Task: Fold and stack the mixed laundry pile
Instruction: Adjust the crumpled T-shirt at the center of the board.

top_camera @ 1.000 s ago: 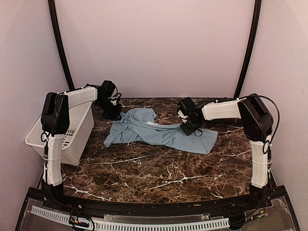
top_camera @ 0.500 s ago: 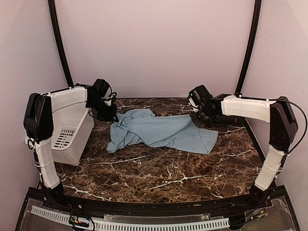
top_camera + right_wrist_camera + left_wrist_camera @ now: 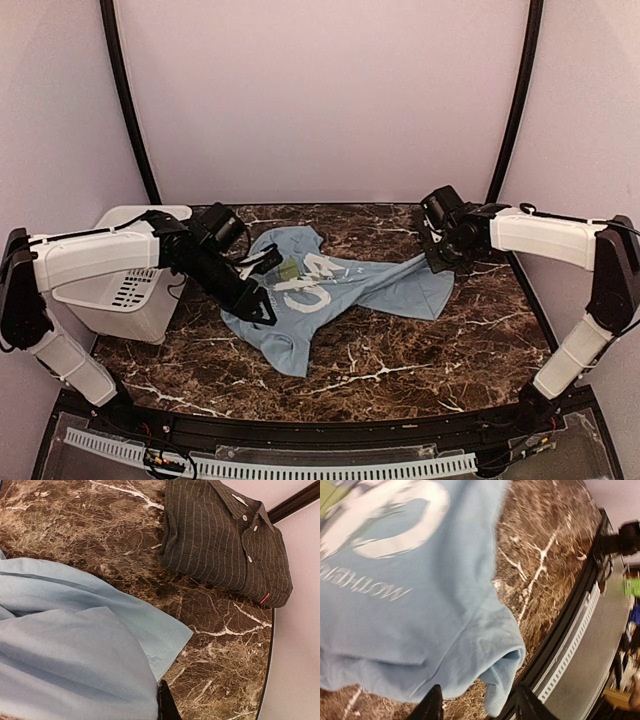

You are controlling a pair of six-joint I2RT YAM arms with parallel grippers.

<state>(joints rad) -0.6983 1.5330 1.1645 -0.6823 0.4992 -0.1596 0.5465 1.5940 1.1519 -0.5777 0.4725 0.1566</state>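
Observation:
The light blue T-shirt lies spread across the marble table with its white print facing up. My left gripper hovers over its front-left part. In the left wrist view that gripper stands open, with a sleeve lying loose just beyond the fingertips. My right gripper is at the T-shirt's back-right edge, shut on the blue cloth; only one dark finger shows. The black pinstriped shirt lies folded near the back-right corner, apart from the T-shirt.
A white plastic bin stands at the left edge, under my left arm. The table's black front rail runs close to the T-shirt's sleeve. Bare marble lies in front of the T-shirt.
My left arm swung from the back-left corner forward over the T-shirt and its jaws opened. The T-shirt turned print side up and spread forward. My right gripper drew back to the right with its edge.

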